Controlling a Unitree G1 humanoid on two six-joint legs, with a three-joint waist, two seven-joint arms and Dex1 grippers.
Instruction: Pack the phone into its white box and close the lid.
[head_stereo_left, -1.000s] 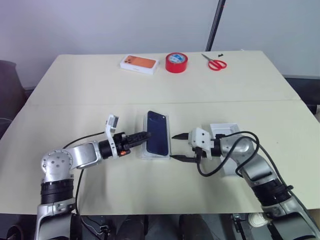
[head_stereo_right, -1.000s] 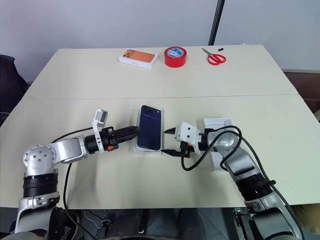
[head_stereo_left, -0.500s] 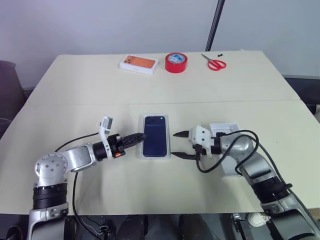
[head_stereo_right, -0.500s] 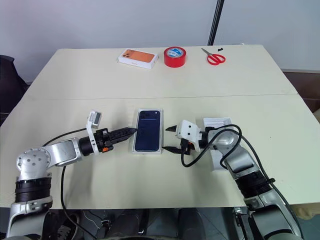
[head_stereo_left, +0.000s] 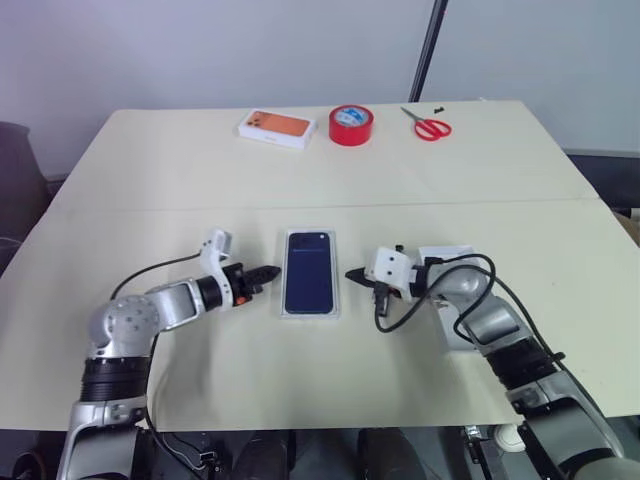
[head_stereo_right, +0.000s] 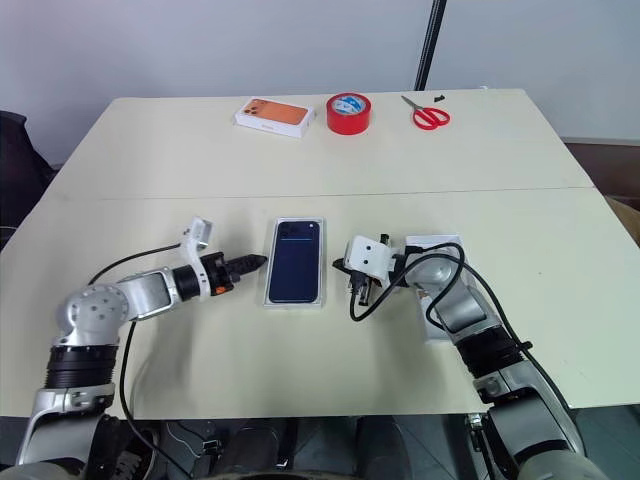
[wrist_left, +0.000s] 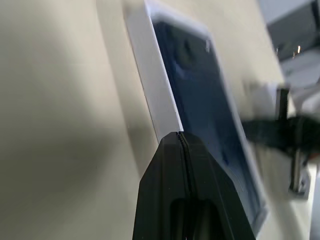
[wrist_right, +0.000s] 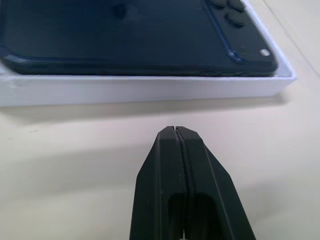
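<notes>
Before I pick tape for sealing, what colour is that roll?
Red roll of tape, clearest in the right eye view.

Lab-like workspace — bare table (head_stereo_left: 150, 170), plain grey wall (head_stereo_left: 200, 50).

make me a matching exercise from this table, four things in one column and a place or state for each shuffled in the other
Things:
1. phone
2. left gripper
3. red tape roll
4. scissors

Places or states:
A. far edge, between the orange-pictured box and the scissors
B. lying in the white box
C. far edge, nearest the black pole
D. shut, just above the table beside the white box

Pairs: 1-B, 2-D, 3-A, 4-C
</notes>
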